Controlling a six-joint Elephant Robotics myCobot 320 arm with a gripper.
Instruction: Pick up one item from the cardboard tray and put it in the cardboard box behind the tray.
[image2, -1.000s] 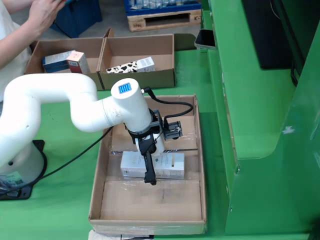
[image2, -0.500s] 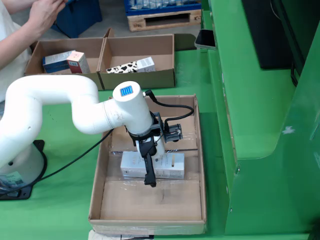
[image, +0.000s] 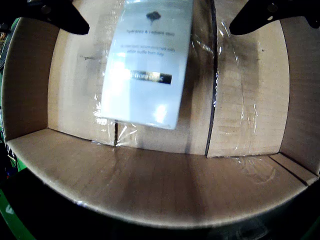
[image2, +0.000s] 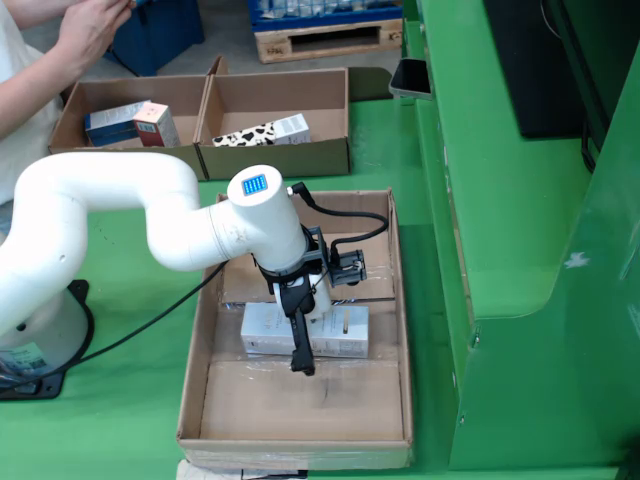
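Note:
A white rectangular carton (image2: 340, 331) with a gold label lies flat in the middle of the shallow cardboard tray (image2: 296, 441). In the wrist view the white carton (image: 147, 65) sits between my two black fingers (image: 60, 15), which stand wide apart at the top corners. My gripper (image: 160, 15) is open, with gaps on both sides of the carton. In the fixed view the gripper (image2: 300, 342) hangs over the carton, one dark finger (image2: 298, 350) crossing its front face. The cardboard box (image2: 275, 158) behind the tray holds a cow-patterned carton (image2: 262, 131).
A second cardboard box (image2: 75, 110) to the left holds a blue carton (image2: 112, 124) and an orange one (image2: 157, 124). A person's hand (image2: 90, 25) hovers at the top left. A green machine frame (image2: 520, 300) rises right of the tray. A black cable (image2: 150, 315) trails from the arm.
The arm has shifted a little down and to the right over the white carton. The carton has not moved and the fingers have stayed apart.

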